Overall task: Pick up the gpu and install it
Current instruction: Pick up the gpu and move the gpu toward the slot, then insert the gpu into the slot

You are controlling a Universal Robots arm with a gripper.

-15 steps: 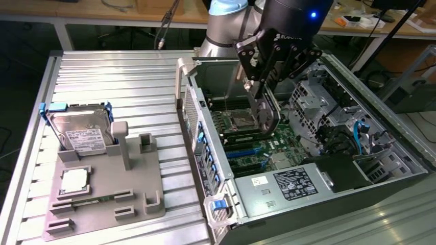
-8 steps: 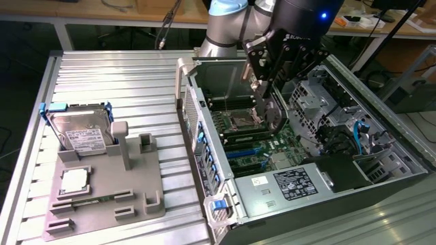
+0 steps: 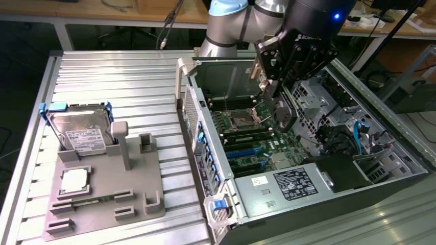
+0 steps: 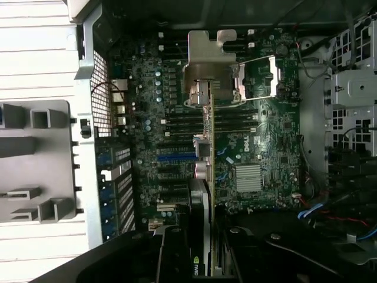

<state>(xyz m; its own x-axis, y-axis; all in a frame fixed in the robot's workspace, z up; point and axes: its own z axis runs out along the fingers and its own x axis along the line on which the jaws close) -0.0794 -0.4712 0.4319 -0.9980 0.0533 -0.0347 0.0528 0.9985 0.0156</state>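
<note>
arm: 1, bent over downward | gripper: pointing down, clamped on gpu

Ribbed metal table, grooves running along its length. Grey holder plate lies flat by the table's edge on the exterior view's left, toward the near corner. Open computer case lies on its side just beside the plate, along the table's edge on the exterior view's right
</note>
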